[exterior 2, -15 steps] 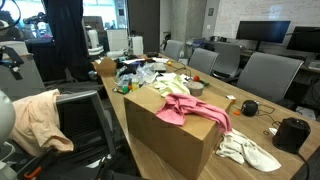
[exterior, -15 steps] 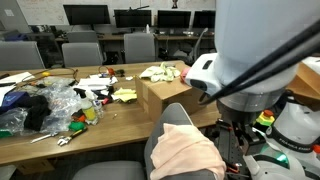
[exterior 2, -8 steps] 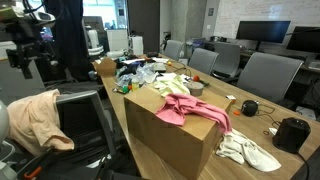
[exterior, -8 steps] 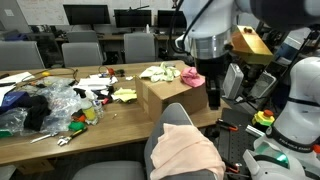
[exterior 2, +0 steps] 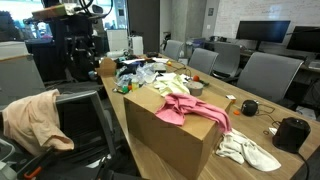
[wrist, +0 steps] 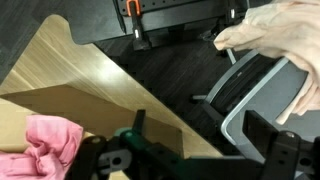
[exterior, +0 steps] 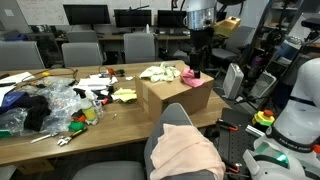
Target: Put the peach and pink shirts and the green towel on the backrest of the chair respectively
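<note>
The peach shirt is draped over the backrest of the grey chair in front of the table; it also shows in an exterior view and in the wrist view. The pink shirt lies on top of the cardboard box, as also seen in an exterior view and the wrist view. A white towel lies on the table beside the box. My gripper is open and empty, hanging above the gap between the table and the chair.
The wooden table holds a pile of plastic bags, clothes and small items and a yellow-green cloth. Office chairs and monitors stand behind it. A black round device sits by the towel.
The arm has swung away from the chair and the camera, up and back toward the table. The gripper now hangs over the gap between the table and the chair. The clothes have not moved.
</note>
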Motion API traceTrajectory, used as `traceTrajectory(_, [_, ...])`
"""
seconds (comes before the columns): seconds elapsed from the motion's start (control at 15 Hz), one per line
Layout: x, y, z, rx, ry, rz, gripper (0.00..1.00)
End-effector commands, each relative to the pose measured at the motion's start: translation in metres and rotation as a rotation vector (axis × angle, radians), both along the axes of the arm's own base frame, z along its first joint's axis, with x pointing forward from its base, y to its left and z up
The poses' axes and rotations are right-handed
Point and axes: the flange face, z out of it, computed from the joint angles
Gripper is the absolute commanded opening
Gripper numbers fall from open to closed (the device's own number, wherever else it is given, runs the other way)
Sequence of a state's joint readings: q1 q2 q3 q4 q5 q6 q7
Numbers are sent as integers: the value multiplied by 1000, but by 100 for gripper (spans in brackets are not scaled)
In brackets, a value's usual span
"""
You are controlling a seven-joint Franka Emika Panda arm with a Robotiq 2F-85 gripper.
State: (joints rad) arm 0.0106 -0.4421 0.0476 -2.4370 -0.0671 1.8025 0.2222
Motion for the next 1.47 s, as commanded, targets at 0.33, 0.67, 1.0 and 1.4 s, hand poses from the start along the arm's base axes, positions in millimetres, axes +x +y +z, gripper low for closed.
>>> traceTrajectory(0.33, [58,-85,-1,6,-103,-315,100])
traceTrajectory(0.67, [85,-124,-18,25,-126,-472,100])
traceTrajectory(1.0, [98,-156,-35,17,-123,-601,100])
traceTrajectory(1.4, [99,-196,-48,62,-136,-790,100])
